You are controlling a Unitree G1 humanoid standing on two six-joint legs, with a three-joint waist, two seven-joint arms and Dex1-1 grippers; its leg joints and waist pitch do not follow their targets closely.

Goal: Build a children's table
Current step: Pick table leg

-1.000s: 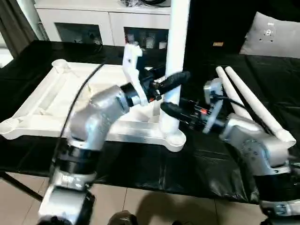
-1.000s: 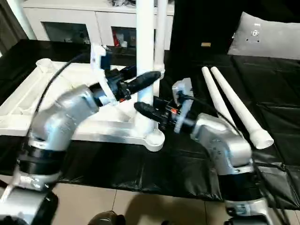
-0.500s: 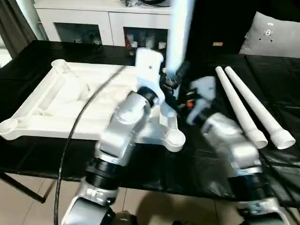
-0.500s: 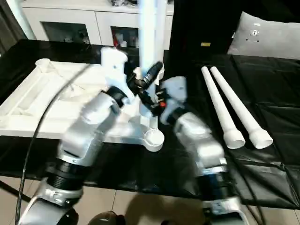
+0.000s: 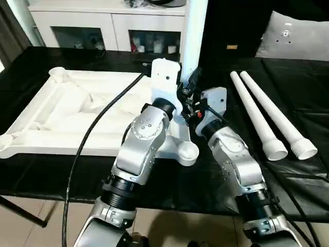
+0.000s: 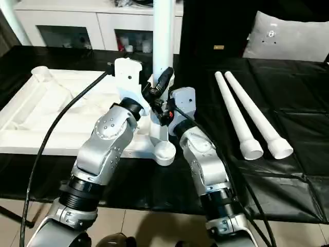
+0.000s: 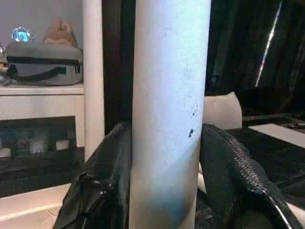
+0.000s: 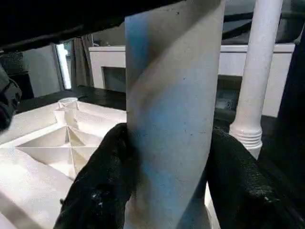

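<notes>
Both sets of jaws were seen pinched on one upright leg point(image 5: 193, 36): the left gripper point(image 7: 167, 181) and the right gripper point(image 8: 167, 186) each had black fingers pressed to either side of its white shaft. That leg was held at the near right corner of the upturned table top point(image 5: 77, 110), apparently at or just behind the round corner socket point(image 5: 188, 151). A second leg point(image 8: 257, 71) was found already standing just beyond it. Two loose legs point(image 5: 267, 116) were laid side by side right of the top, so the task was judged roughly half finished. Everything was carried on a bench point(image 5: 303, 87) draped in black. Farther back, a white cabinet point(image 5: 103, 23) and a grey pillow point(image 5: 290, 36) were noted.
</notes>
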